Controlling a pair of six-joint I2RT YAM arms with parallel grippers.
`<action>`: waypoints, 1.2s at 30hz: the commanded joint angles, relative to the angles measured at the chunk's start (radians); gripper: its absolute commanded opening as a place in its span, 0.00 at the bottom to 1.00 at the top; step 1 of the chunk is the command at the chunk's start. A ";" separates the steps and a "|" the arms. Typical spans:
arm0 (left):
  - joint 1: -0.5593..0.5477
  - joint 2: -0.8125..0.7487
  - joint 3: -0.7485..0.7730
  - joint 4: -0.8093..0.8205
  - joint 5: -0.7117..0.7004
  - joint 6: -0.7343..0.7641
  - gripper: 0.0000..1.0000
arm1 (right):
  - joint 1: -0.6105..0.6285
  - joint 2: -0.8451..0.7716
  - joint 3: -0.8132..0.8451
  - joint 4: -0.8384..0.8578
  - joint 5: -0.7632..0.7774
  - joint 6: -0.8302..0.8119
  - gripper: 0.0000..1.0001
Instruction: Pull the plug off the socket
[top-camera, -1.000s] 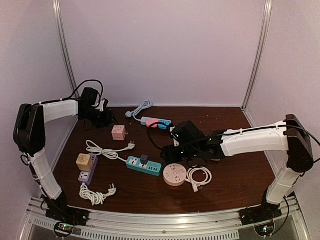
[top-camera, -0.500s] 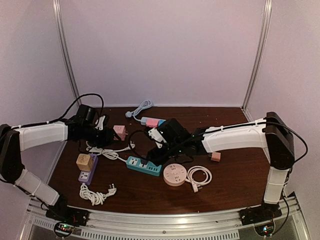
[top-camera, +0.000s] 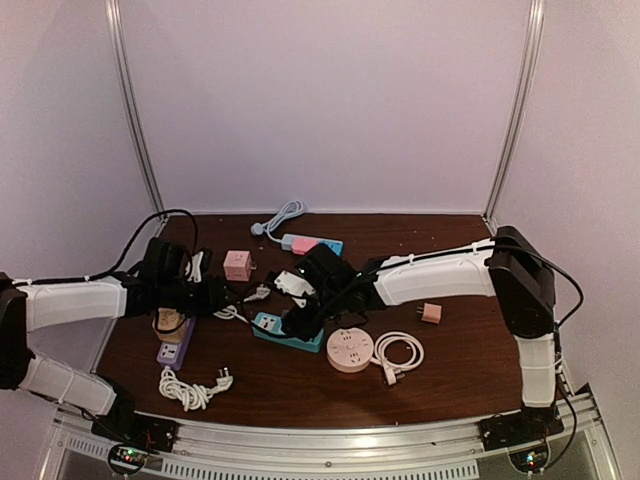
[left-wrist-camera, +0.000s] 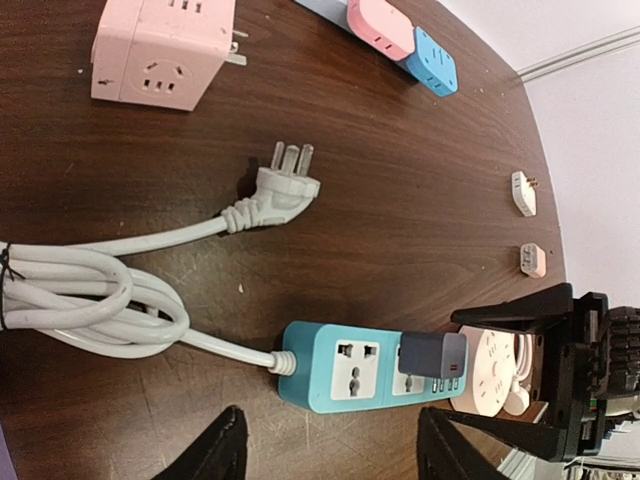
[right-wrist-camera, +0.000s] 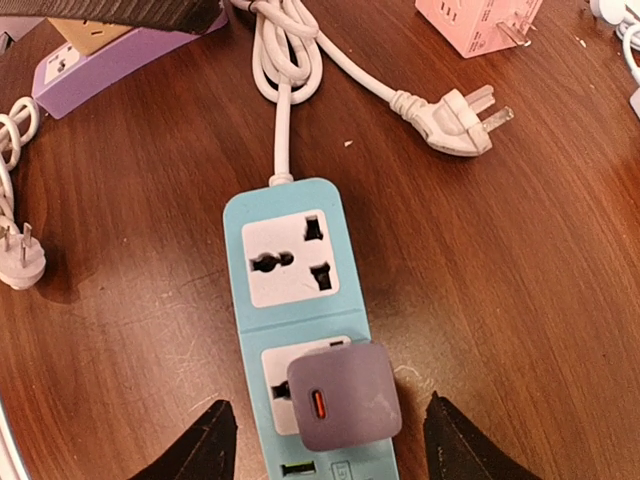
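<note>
A teal power strip (top-camera: 276, 325) lies near the table's middle, with a grey charger plug (right-wrist-camera: 343, 405) seated in its second socket. It also shows in the left wrist view (left-wrist-camera: 340, 370) with the plug (left-wrist-camera: 432, 355), and in the right wrist view (right-wrist-camera: 290, 260). My right gripper (right-wrist-camera: 330, 440) is open and hovers right above the plug, one finger on each side and not touching it. My left gripper (left-wrist-camera: 335, 450) is open and empty, just left of the strip's cord end. In the top view, the right gripper (top-camera: 300, 312) hides the plug, and the left gripper (top-camera: 228, 294) is beside it.
The strip's white cord and plug (right-wrist-camera: 455, 120) lie loose behind it. Around it are a pink cube socket (top-camera: 238, 265), a purple strip (top-camera: 175, 345) with a tan cube, a round pink socket (top-camera: 350, 350), a coiled white cable (top-camera: 400, 352), a pink-blue strip (top-camera: 310, 243) and a small adaptor (top-camera: 431, 313).
Both arms have swung in toward the teal strip. The right gripper moved left over the grey plug. The left gripper came forward and right from the back left corner.
</note>
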 joint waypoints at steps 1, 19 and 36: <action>-0.007 -0.030 -0.028 0.095 0.006 -0.028 0.59 | 0.006 0.042 0.077 -0.043 -0.032 -0.048 0.63; -0.086 0.113 -0.042 0.300 0.059 -0.141 0.45 | 0.083 0.021 0.044 -0.046 0.147 0.197 0.14; -0.244 0.408 -0.001 0.606 0.127 -0.339 0.11 | 0.138 -0.056 -0.080 -0.014 0.393 0.431 0.10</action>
